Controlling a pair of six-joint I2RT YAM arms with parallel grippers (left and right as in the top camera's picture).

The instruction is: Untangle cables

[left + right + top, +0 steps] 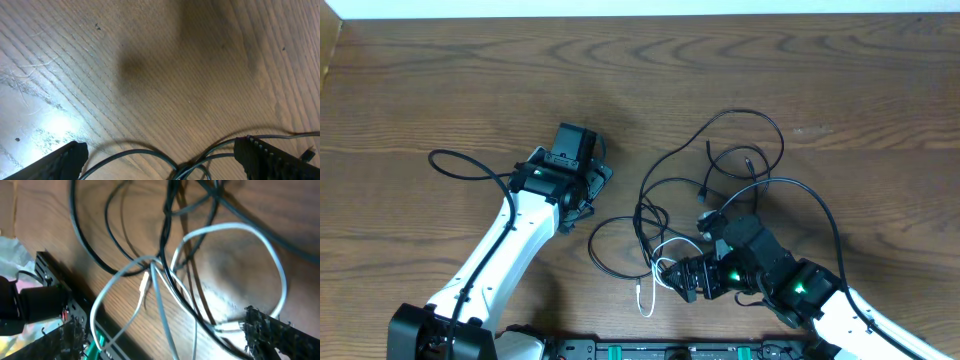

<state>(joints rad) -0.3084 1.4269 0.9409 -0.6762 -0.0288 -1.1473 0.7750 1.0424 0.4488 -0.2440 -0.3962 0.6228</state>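
- The black cables [705, 188] lie in overlapping loops on the table [440, 80], right of centre. The white cable [660, 262] is looped through their lower end.
- The left gripper [588, 195] is open and holds nothing. A black loop lies just by its fingertips.
- The right gripper [682, 276] hangs open over the white loop, gripping nothing.
- No cable lies apart from the others, so nearly all the untangling is not yet done.
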